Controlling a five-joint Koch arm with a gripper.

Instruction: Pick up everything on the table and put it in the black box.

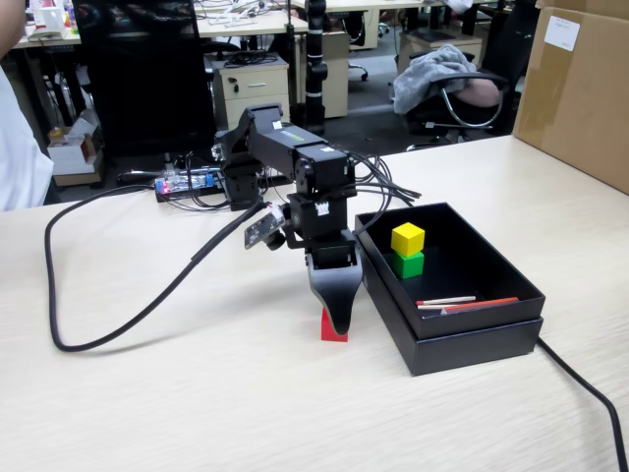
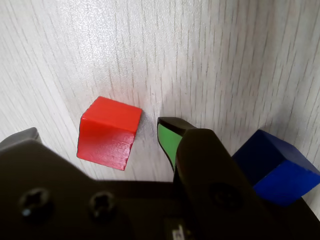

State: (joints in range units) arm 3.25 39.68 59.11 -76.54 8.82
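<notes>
Fingers spread open round red cube — blue cube just beside; black box near.

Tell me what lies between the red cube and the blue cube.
In the wrist view, one gripper finger stands between the red cube and the blue cube.
</notes>
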